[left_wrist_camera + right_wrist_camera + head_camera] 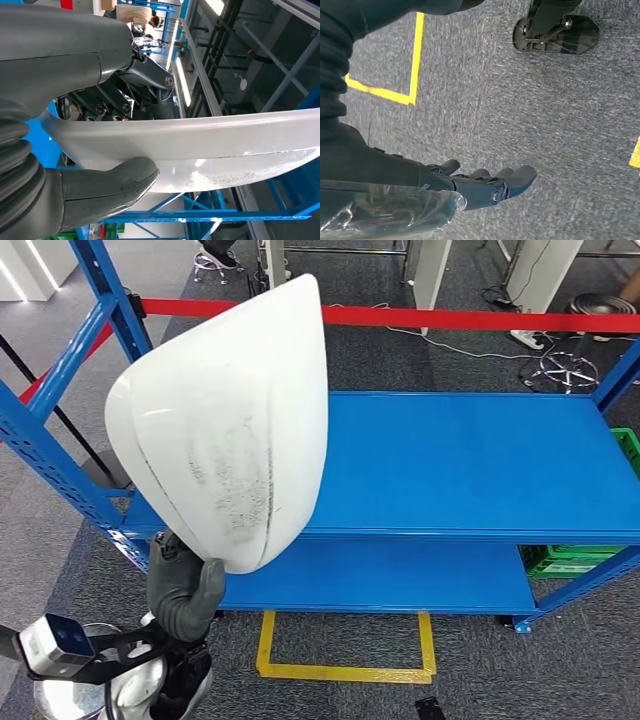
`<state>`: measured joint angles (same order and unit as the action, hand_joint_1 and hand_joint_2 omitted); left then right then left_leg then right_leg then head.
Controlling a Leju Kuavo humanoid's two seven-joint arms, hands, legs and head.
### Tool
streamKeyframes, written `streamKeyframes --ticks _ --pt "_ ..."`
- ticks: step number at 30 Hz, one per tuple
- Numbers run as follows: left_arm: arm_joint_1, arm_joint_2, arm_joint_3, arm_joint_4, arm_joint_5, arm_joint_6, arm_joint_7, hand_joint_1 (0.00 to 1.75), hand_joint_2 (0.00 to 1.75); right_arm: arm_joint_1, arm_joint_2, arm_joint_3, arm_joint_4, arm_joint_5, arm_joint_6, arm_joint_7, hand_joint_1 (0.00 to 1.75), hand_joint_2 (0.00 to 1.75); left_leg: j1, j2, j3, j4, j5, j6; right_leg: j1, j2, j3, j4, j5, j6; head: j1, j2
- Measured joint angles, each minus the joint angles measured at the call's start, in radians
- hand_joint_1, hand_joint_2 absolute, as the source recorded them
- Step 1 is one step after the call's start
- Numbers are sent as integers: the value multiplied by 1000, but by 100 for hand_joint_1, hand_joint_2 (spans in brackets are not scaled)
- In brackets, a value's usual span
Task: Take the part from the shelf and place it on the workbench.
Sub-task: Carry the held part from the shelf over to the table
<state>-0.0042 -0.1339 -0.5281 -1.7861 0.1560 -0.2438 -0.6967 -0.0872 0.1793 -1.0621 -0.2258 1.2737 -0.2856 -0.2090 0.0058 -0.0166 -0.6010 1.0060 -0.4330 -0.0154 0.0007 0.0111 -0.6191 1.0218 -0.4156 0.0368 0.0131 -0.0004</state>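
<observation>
A large white curved shell part [226, 420], scuffed with dark marks, is held up in front of the blue shelf [468, 460] by my left hand [183, 585], which grips its lower edge. In the left wrist view the thumb [109, 187] presses one face of the part [211, 145] and the dark fingers [113, 100] lie against the other. My right hand [486, 185] hangs over the grey carpet with its fingers stretched out and nothing in them.
The blue shelf has two bare decks. A green crate [573, 555] sits at its right end. A red barrier tape [483, 318] runs behind. Yellow floor tape [347, 660] marks a box on the carpet before the shelf.
</observation>
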Motion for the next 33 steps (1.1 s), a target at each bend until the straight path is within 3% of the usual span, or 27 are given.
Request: streamKeyframes --ticks 5,12,16,20,23,25,27,28,29,30,32,33 --pt "4 1 10 -5 -5 -4 -1 175 175 0 0 -8 0 0 3 -11 0 175 0 0 0 0 0 0 0 0 0 0 0 0 0 0" --pt "19 -3 39 -22 -51 -54 -1 175 175 1 0 -8 0 -5 40 -110 0 175 0 0 0 0 0 0 0 0 0 0 0 0 0 0" --pt "30 -10 57 -25 -51 -83 -1 175 175 1 0 -9 0 -5 12 -96 0 175 0 0 0 1 -1 1 0 0 0 -1 0 0 0 0" --pt "35 -14 67 -25 -47 -104 -1 175 175 1 0 -10 0 -10 2 -71 0 175 -7 0 -1 3 -5 13 -6 0 2 -4 2 8 -1 0" --pt "36 -20 70 -25 -29 -118 -1 175 175 0 0 -14 0 -17 16 -63 0 175 -2 1 10 -16 5 23 -7 -1 1 1 -6 17 0 0" --pt "36 -25 73 -24 -18 -126 -1 175 175 1 0 -18 0 -21 34 -53 0 175 4 3 19 -28 12 27 -9 -2 -29 74 -52 24 3 0" --pt "36 -27 76 -22 -10 -133 -1 175 175 1 0 -24 0 -27 60 -37 0 175 6 4 20 -29 11 28 -13 -3 -88 206 -118 33 5 0" --pt "36 -27 78 -19 -5 -136 -1 175 175 0 0 -27 0 -30 71 -27 0 175 6 4 20 -29 10 27 -15 -3 -109 253 -134 36 5 0" --pt "36 -27 80 -17 -2 -139 -1 175 175 0 -1 -30 0 -31 78 -17 0 175 9 4 20 -28 9 24 -17 -3 -112 264 -130 41 5 0" --pt "36 -27 81 -14 2 -142 -1 175 175 -1 -1 -32 0 -31 82 -7 0 175 13 3 22 -27 7 19 -21 -4 -95 235 -109 46 5 0" --pt "36 -27 84 -9 6 -146 -1 175 175 -2 -2 -33 0 -28 84 11 0 175 20 1 24 -19 0 3 -29 -2 -23 105 -53 60 8 0" --pt "35 -28 85 -8 9 -147 -1 175 175 -2 0 -34 1 -26 82 19 0 175 20 0 23 -13 -4 -6 -33 3 6 53 -37 58 11 0"
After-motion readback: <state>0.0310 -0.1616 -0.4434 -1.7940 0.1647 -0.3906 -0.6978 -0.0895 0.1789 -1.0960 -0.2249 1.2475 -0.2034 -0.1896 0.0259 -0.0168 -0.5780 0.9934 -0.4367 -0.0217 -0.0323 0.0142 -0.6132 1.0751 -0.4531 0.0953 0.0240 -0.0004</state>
